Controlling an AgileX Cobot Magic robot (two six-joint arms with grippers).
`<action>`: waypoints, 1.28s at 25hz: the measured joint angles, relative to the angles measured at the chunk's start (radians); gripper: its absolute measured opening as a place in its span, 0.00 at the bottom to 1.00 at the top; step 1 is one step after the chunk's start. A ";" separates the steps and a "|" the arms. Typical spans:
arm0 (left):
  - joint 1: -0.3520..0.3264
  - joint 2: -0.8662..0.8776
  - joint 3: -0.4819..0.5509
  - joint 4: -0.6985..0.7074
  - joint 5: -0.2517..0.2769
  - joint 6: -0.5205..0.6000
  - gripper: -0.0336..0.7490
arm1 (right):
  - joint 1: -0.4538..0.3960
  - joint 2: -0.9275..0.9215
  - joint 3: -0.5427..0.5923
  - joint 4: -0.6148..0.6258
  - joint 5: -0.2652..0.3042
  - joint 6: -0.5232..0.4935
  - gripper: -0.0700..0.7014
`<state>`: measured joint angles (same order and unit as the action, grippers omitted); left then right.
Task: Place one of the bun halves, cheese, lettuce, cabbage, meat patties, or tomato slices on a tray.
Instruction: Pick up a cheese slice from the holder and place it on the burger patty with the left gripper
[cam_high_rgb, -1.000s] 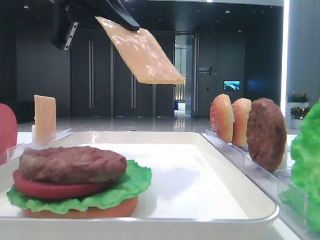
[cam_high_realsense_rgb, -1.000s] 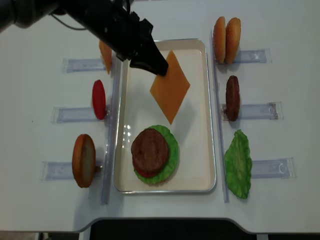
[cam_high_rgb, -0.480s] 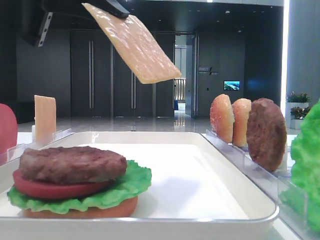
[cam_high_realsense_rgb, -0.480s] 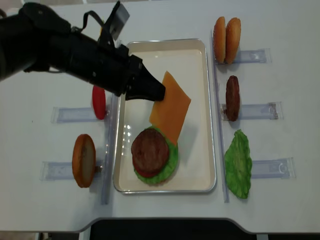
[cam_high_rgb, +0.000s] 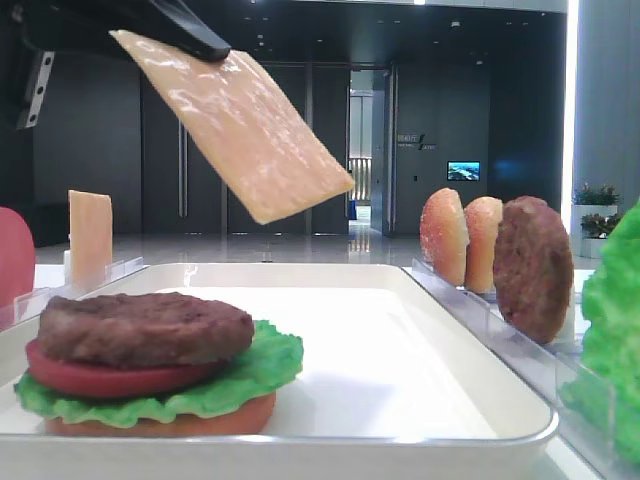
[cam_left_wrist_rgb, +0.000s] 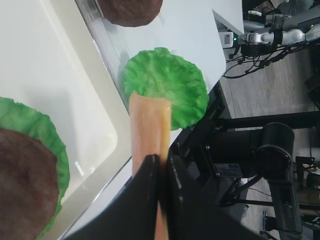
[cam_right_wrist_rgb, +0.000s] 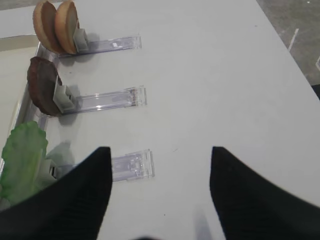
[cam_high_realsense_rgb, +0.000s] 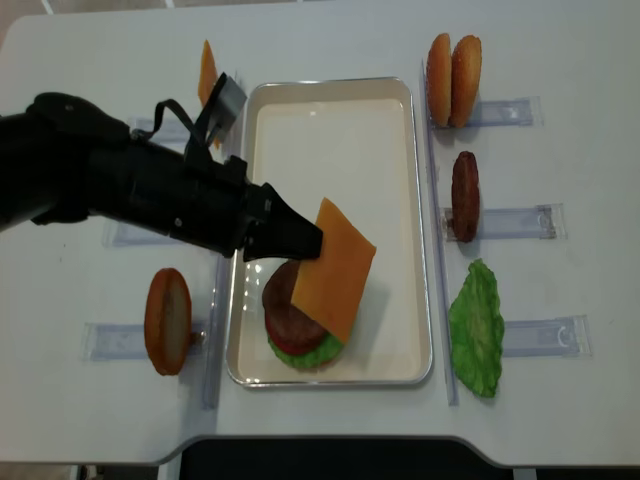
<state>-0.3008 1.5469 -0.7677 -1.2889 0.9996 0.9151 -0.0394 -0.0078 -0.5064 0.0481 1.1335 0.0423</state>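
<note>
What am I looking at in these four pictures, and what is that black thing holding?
A two-armed tabletop robot building a toy burger. The overhead view shows the whole table; one camera sits low at the white tray's end; two ride on the wrists. The left arm's fingers pinch a cheese slice in the air above a stack on the tray: bun base, lettuce, tomato, meat patty. Clear racks beside the tray hold spare bun halves, another patty, lettuce and cheese. The right gripper is open, holding nothing.

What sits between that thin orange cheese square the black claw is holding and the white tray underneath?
Open air, then the brown round patty stack. The thin orange cheese square, pinched by the left gripper, hangs tilted above it over the white rectangular tray.
</note>
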 joint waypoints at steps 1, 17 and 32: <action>0.000 -0.001 0.003 -0.001 -0.003 0.004 0.06 | 0.000 0.000 0.000 0.000 0.000 0.000 0.63; 0.019 -0.011 0.040 0.038 -0.022 -0.033 0.06 | 0.000 0.000 0.000 0.000 0.000 0.000 0.63; 0.093 -0.087 0.040 0.159 -0.017 -0.093 0.06 | 0.000 0.000 0.000 0.000 0.000 0.000 0.63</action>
<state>-0.2074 1.4603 -0.7281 -1.1296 0.9824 0.8221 -0.0394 -0.0078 -0.5064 0.0481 1.1335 0.0423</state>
